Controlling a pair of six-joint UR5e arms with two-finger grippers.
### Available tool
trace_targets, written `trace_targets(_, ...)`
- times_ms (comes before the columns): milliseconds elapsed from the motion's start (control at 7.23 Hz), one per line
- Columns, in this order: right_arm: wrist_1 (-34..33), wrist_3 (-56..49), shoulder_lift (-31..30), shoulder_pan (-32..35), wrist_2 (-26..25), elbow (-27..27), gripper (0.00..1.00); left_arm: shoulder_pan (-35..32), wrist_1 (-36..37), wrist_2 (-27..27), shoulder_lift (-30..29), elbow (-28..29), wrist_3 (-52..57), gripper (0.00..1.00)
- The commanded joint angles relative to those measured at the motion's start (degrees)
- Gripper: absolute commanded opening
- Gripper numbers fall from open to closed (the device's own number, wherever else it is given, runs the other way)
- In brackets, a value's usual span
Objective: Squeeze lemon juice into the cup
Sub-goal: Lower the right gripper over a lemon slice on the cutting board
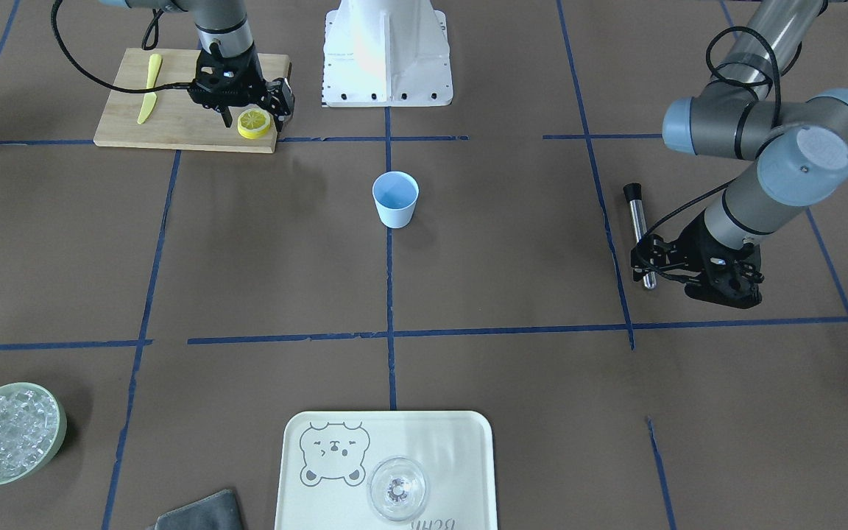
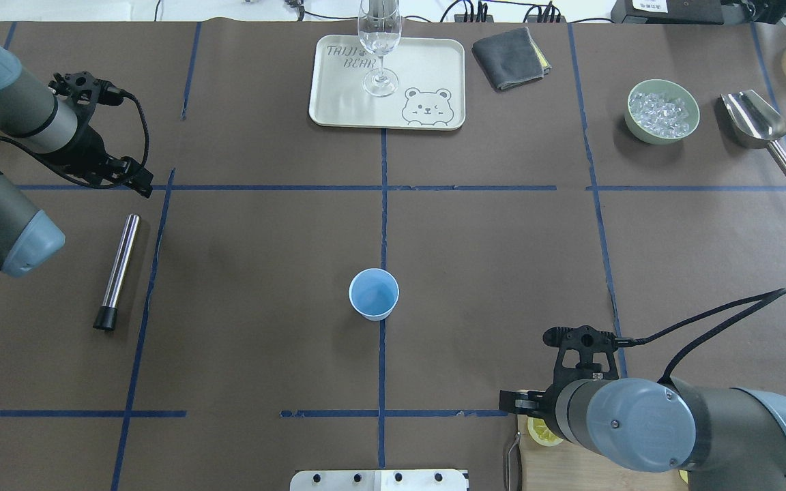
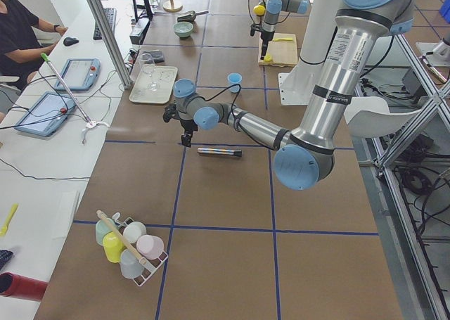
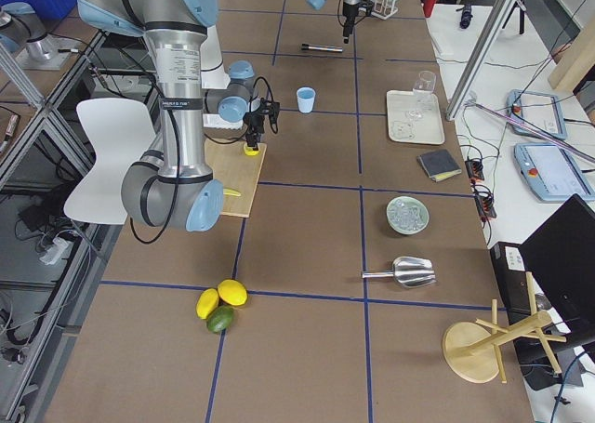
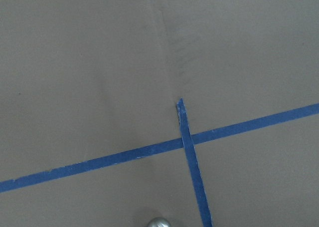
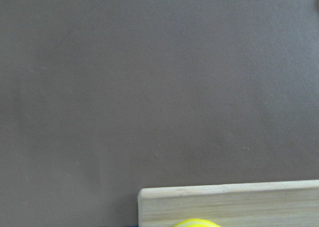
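Items as they run across the front-facing view, brown tabletop (image 1: 512,258)

1. Bowl (image 1: 62,427) of ice, near corner; not needed.
2. Wooden board (image 1: 181,125), far side. A yellow knife (image 1: 149,88) lies on its left part.
3. Right pincer (image 1: 253,110), pointing down over the board's right corner. Its jaws look released and stand either side of the lemon (image 1: 255,123) without visibly pressing it. The lemon rests on the board, cut face up.
4. Cup (image 1: 395,199), upright at mid-tabletop, mouth unobstructed, well apart from the board.
5. Tray (image 1: 461,442) carrying a clear glass (image 1: 397,489), near edge.
6. Metal rod (image 1: 639,235), lying flat.
7. Left pincer (image 2: 142,184), just beside the rod and carrying nothing visible; released.

Handling note (judgement): the step in hand is the pickup. Grip lightly across the rind so no juice is lost on the board. Lift clear, centre over the cup's mouth, and only then clench hard
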Motion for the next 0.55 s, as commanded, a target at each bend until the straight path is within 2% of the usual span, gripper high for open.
trace_targets(0,0.1,0.3,0.1,-0.5,-0.4,-1.2,1.00,0.0,0.0,-0.1,0.0,0.0,0.0,1.00)
trace_targets(415,0.1,0.9,0.3,-1.5,-0.1,-1.1,1.00,-0.4,0.0,-0.1,0.0,-0.1,0.0,1.00)
